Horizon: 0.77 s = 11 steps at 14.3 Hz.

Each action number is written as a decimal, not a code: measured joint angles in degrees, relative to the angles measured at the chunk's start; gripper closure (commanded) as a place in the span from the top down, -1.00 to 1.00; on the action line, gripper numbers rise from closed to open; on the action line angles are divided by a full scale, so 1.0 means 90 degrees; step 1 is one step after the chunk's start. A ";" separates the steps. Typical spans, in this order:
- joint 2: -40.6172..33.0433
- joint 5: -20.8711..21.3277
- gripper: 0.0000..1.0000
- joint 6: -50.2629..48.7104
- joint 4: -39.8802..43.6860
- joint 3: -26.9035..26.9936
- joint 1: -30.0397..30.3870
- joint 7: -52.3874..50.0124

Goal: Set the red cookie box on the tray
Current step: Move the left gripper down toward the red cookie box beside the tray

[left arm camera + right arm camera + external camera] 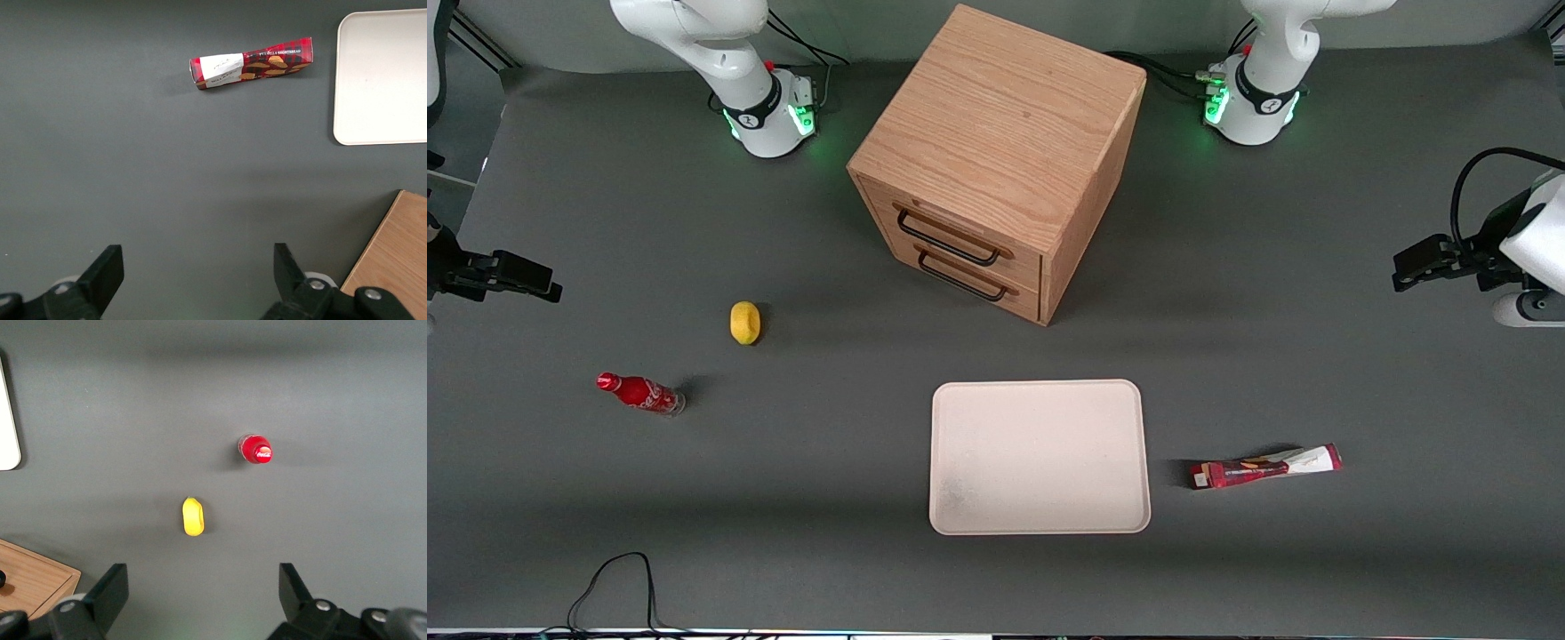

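Note:
The red cookie box lies flat on the grey table beside the cream tray, toward the working arm's end. It also shows in the left wrist view, red with a white end and biscuit pictures, next to the tray. The tray has nothing on it. My left gripper hangs above the table near the working arm's end, farther from the front camera than the box and well apart from it. In the left wrist view the gripper is open and empty over bare table.
A wooden two-drawer cabinet stands farther from the front camera than the tray; its corner shows in the left wrist view. A lemon and a small red cola bottle lie toward the parked arm's end.

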 measured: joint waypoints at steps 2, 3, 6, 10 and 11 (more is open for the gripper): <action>0.0000 0.0000 1.00 0.0000 0.0000 0.0002 0.0001 0.0001; 0.0000 0.0000 1.00 0.0000 0.0000 0.0003 0.0001 0.0001; 0.0003 0.0000 1.00 0.0004 0.0000 0.0002 0.0001 0.0001; 0.0271 -0.0011 1.00 0.0148 0.0163 -0.0040 -0.0094 -0.0071; 0.0504 -0.0012 1.00 0.0197 0.0382 -0.0048 -0.0195 -0.0190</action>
